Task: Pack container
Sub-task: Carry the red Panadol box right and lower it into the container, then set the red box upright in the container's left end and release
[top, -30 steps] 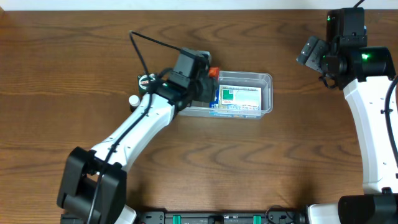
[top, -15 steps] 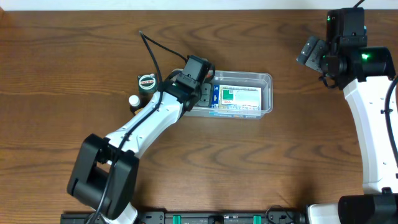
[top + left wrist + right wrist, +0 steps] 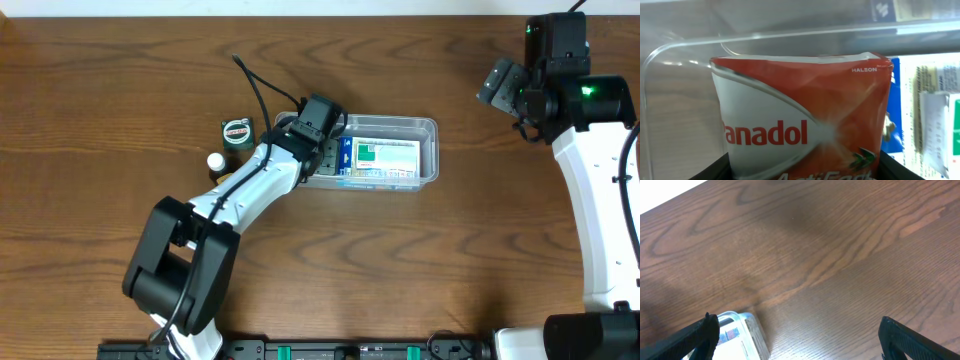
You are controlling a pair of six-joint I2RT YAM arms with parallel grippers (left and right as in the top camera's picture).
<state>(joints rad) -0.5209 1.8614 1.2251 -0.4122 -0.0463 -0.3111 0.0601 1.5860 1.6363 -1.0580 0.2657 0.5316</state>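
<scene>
Grip status: left gripper [image 3: 322, 138] was clamped on the red Panadol box [image 3: 800, 120], jaws on its two sides. It sat right over the left end of the container [image 3: 431, 126]. The container was mid-table with its long axis running left-right. The wrist view showed the clear rounded corner wall just beyond the box's leading edge, so the free slot looked to be directly under and ahead of the gripper. I couldn't tell if the box touched the floor yet. The packed boxes [image 3: 385, 155] filled the middle and right, just beside the Panadol box on its right, so clearance there looked tight. A square green box [image 3: 237, 131] and a small dark white-capped bottle [image 3: 215, 160] stood on the table [image 3: 450, 260] left of the container, near the left arm's forearm. The right gripper [image 3: 805, 340] was spread wide and empty, parked far right, well apart, so the left arm was clearly nearer.
</scene>
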